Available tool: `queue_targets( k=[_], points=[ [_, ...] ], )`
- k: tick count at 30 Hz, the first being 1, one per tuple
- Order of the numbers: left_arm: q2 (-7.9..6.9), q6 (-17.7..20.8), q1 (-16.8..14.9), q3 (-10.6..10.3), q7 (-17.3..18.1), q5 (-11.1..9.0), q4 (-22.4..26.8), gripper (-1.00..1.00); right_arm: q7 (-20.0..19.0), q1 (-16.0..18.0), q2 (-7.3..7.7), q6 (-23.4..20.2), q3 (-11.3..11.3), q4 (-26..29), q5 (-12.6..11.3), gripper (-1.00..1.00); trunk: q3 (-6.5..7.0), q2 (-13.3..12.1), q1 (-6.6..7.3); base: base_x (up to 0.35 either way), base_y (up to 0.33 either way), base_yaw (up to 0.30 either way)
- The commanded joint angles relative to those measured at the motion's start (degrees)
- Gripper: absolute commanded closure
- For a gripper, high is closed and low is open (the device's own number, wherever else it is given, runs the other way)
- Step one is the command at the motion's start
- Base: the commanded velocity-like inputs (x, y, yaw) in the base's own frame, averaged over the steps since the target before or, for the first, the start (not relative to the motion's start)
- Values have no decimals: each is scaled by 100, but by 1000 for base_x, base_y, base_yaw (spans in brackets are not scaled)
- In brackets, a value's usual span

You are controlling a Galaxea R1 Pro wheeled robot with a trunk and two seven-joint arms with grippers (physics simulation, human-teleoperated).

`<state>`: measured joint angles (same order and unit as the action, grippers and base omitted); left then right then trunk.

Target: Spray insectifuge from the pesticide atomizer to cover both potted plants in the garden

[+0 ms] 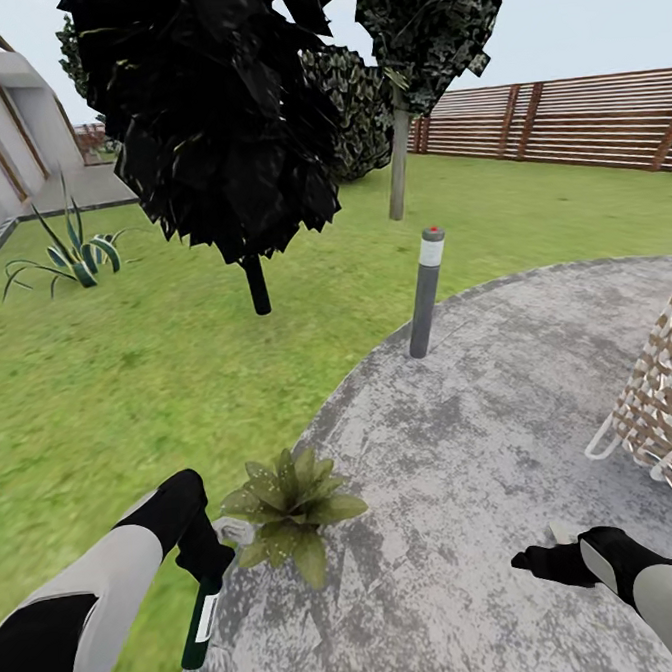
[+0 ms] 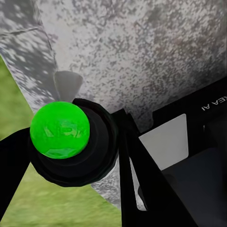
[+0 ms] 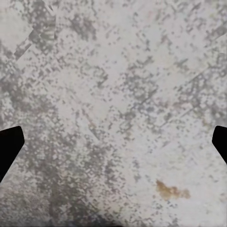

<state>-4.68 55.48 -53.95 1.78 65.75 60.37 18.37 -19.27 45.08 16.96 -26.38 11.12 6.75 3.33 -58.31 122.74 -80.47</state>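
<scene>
The pesticide atomizer point(image 1: 203, 621), a slim dark-green bottle with a white label, hangs downward from my left gripper point(image 1: 204, 576), which is shut on it at the patio's edge. In the left wrist view the bottle shows end-on as a dark round body with a bright green tip point(image 2: 60, 129) between the black fingers point(image 2: 142, 179). One potted plant point(image 1: 293, 504), a low rosette of pointed green leaves, stands just right of that gripper, on the rim of the patio. My right gripper point(image 1: 547, 562) hovers open over bare stone, its fingertips point(image 3: 9, 146) wide apart with nothing between them.
The round grey patio point(image 1: 502, 415) meets the lawn point(image 1: 129, 391). A grey bollard lamp point(image 1: 425, 290) stands at the patio's far rim. A woven chair point(image 1: 661, 393) is at the right. A dark tree point(image 1: 232, 133), a spiky striped plant point(image 1: 70, 256) and a wooden fence point(image 1: 582, 123) lie beyond.
</scene>
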Motion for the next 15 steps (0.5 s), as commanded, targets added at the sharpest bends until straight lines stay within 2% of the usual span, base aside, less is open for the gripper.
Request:
queue_targets(
  k=[1,5,12,15],
  points=[
    [2,30,-1,17,52,54,9,100,-24,1,0,-34,39,10,36,-100,-6,2,1,0,0,24],
    [3,29,-1,15,52,53,9,100,-24,1,0,-34,39,9,36,-100,-7,2,1,0,-157,1],
    [3,29,-1,15,52,53,9,100,-24,1,0,-34,39,10,36,-100,3,2,1,0,-299,-137],
    [3,32,-1,15,52,53,9,100,-24,1,0,-34,39,10,36,-100,4,2,1,0,-123,-30]
  ],
)
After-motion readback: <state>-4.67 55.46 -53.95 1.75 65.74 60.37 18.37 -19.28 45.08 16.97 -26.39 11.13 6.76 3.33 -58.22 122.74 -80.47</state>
